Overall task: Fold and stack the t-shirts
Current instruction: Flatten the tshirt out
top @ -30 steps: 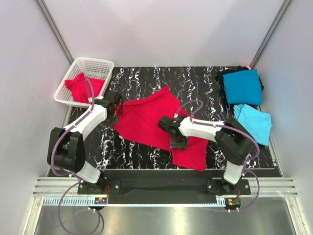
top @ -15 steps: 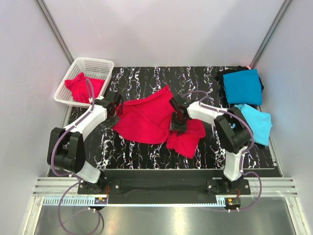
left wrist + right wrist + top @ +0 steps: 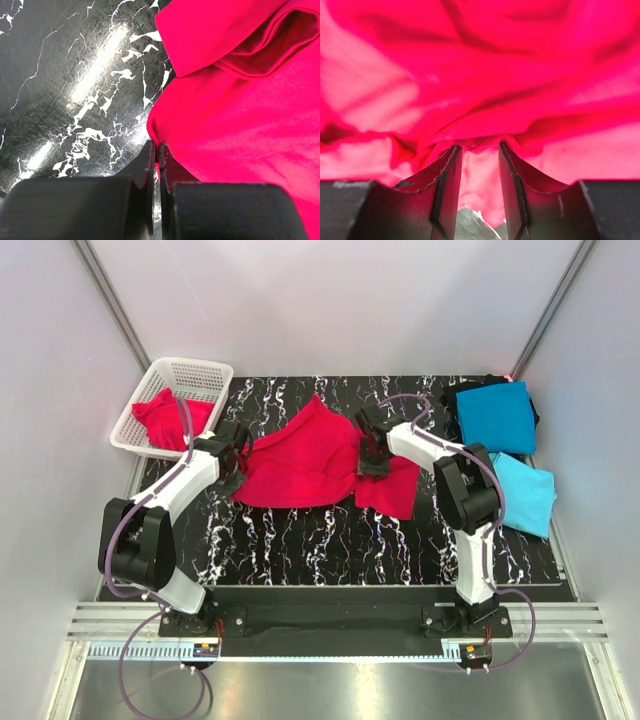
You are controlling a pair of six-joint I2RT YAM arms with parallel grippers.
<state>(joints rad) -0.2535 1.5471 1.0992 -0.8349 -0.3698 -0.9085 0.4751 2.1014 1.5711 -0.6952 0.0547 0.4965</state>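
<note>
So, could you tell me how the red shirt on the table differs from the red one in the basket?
The table shirt lies spread wide; the basket shirt sits bunched in the basket. The left gripper and right gripper grip the table shirt; neither holds the basket shirt. Both are crimson.
</note>
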